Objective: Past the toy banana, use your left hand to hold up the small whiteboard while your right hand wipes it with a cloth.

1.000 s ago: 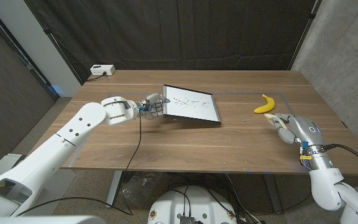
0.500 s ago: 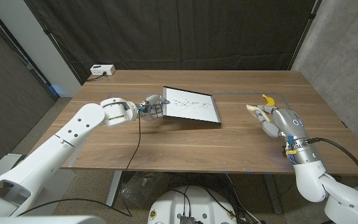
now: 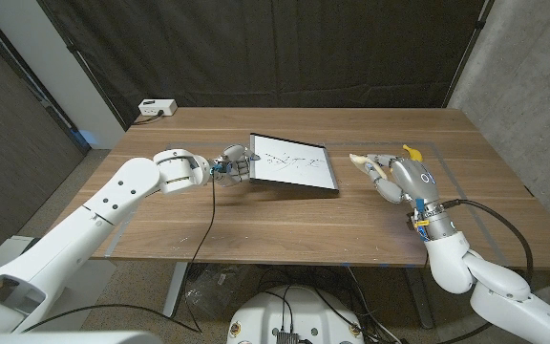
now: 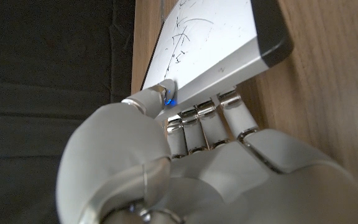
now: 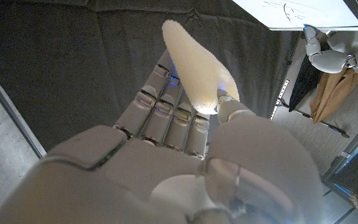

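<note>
The left hand (image 3: 236, 162) pinches the near-left edge of the small whiteboard (image 3: 294, 161) between thumb and fingers (image 4: 219, 112), and the board sits tilted, its gripped side lifted and its far side low by the table (image 3: 256, 215). I think it is held like that so its white face is turned up for wiping. The right hand (image 3: 387, 174) is in the air just right of the board, in front of the toy banana (image 3: 411, 152), pinching a pale cloth (image 5: 194, 65) between its thumb and fingers. The cloth is apart from the board. There are black scribbles on the board, but I cannot read any words or labels
</note>
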Available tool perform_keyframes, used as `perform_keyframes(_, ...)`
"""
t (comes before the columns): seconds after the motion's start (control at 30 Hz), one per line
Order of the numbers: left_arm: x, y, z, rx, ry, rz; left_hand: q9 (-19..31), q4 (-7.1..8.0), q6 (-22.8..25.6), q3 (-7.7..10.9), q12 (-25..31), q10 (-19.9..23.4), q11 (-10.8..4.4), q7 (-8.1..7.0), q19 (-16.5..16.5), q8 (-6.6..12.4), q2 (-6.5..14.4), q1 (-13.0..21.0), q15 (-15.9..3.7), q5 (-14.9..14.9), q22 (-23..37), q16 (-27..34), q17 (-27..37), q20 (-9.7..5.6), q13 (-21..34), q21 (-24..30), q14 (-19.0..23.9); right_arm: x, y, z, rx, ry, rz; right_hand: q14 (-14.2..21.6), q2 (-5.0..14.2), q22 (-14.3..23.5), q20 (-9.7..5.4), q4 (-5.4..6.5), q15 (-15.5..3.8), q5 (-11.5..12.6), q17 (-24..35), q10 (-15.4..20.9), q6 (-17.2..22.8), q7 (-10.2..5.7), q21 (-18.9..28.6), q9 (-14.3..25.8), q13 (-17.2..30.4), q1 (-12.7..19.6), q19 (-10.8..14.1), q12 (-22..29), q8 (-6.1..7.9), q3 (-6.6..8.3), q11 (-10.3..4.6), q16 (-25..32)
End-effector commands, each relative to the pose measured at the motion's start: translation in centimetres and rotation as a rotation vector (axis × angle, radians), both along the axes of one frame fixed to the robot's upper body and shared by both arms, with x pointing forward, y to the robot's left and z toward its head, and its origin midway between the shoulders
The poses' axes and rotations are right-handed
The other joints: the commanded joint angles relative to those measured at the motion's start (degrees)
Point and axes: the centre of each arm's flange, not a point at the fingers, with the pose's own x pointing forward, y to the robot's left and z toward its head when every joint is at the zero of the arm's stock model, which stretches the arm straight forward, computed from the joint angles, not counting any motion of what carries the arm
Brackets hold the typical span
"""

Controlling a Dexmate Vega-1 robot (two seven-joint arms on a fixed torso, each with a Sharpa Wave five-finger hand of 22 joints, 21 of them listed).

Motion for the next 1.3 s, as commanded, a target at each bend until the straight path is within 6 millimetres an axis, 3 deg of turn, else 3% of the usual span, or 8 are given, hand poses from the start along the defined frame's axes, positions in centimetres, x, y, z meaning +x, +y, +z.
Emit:
perform_keyframes(0.03, 0.2, -0.2, 0.3, 0.015, 0.020, -0.004, 0.23, -0.04, 2.33, 0.58, 0.27, 0.55, -0.02, 2.12, 0.46, 0.05, -0.05, -0.29, 0.21, 0.19, 0.11, 0.23, 0.12, -0.10, 0.16, -0.14, 0.34, 1.7, 3.6, 1.3, -0.068, -0.027, 0.136, -0.17, -0.02, 0.08, -5.96, 0.55, -4.62, -0.13, 0.22, 0.37, 0.84, -0.95, 0.72, 0.09, 0.17, 0.20, -0.08, -0.28, -0.01, 0.10, -0.45, 0.02)
perform_keyframes(0.77, 1.1, -0.6, 1.9, 0.076, 0.026, -0.025, 0.22, -0.17, 2.64, 0.92, 0.27, 0.86, -0.12, 2.09, 0.70, 0.01, -0.15, -0.62, 0.22, 0.23, 0.12, 0.19, 0.08, 0.01, 0.15, -0.38, 0.62, 4.5, 7.5, 2.1, -0.149, -0.015, 0.193, -0.18, -0.24, 0.14, -6.16, 0.99, -5.25, -0.24, 0.07, 0.79, 1.11, -1.45, 1.13, 0.13, 0.19, -0.06, -0.34, -0.57, -0.33, 0.22, -0.85, -0.18)
perform_keyframes(1.3, 1.1, -0.6, 1.4, 0.063, 0.035, -0.047, 0.21, -0.17, 2.71, 1.12, 0.10, 0.64, -0.06, 1.88, 0.76, -0.07, -0.15, -0.89, 0.43, 0.25, 0.14, 0.03, 0.09, 0.08, 0.15, -0.59, 0.38, 6.8, 9.9, 2.4, -0.203, -0.019, 0.177, -0.03, -0.36, 0.18, -6.35, 1.27, -5.40, -0.30, -0.06, 0.97, 1.03, -1.60, 1.46, 0.17, 0.20, -0.31, -0.37, -0.77, -0.56, 0.22, -0.83, -0.27)
